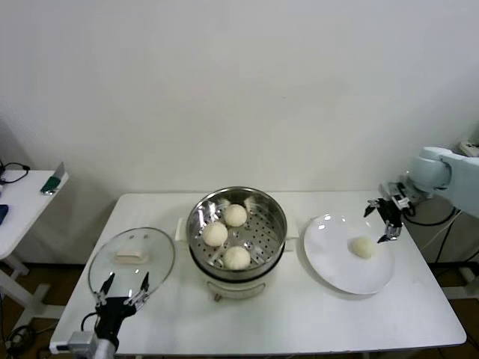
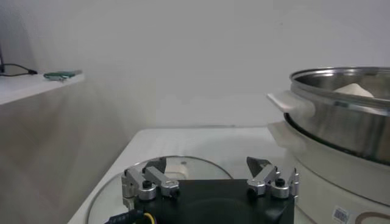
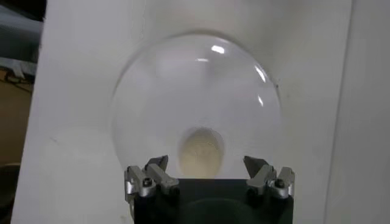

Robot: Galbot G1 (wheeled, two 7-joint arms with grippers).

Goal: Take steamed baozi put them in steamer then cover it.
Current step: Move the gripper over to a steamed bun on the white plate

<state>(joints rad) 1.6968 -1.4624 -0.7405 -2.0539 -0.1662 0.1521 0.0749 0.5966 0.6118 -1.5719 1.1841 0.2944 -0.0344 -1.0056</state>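
Three cream-white baozi (image 1: 225, 235) lie on the perforated tray of the shiny steel steamer (image 1: 273, 212) at the table's middle. One more baozi (image 1: 363, 247) lies on the white plate (image 1: 337, 262) to the right; it also shows in the right wrist view (image 3: 200, 152). My right gripper (image 1: 383, 222) hangs open above and behind that baozi, with the bun well below its spread fingers (image 3: 157, 167). The glass cover (image 1: 132, 259) with its cream handle lies flat on the table left of the steamer. My left gripper (image 1: 124, 286) is open and empty at the cover's near edge.
A side table (image 1: 22, 202) with a green object stands at the far left. The steamer's white handle (image 2: 289, 100) shows close in the left wrist view. The table's front edge runs just below the left gripper.
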